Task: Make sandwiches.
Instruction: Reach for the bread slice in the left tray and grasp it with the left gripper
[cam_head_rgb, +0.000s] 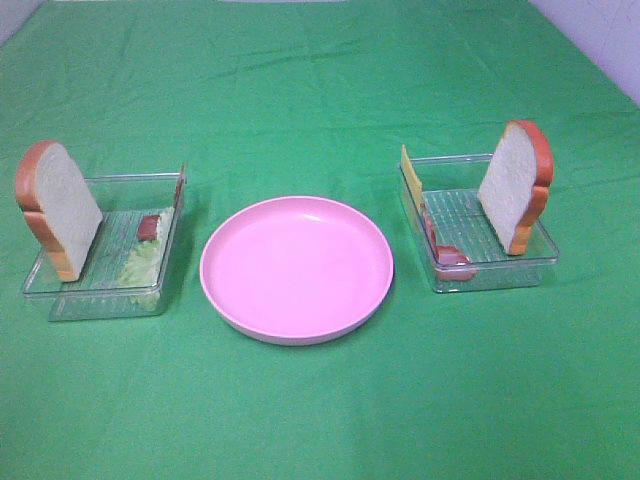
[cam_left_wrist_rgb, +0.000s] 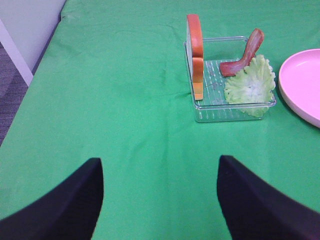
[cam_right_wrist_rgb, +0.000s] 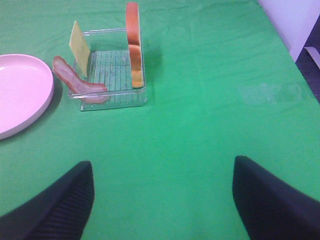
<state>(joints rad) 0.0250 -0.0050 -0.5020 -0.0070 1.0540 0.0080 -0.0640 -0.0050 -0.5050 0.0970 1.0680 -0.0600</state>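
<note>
Sandwiches are out of view; only loose parts show. A clear left tray holds an upright bread slice, pale lettuce and a bacon strip. In the right tray stand another bread slice, a yellow cheese slice and bacon. My left gripper is open over bare cloth, well short of its tray. The right gripper is open too, far from its tray. Neither arm shows in the high view.
A round pink plate lies between the two trays with nothing on it. Green cloth covers the whole table. The table's left edge shows in the left wrist view and its right edge in the right wrist view.
</note>
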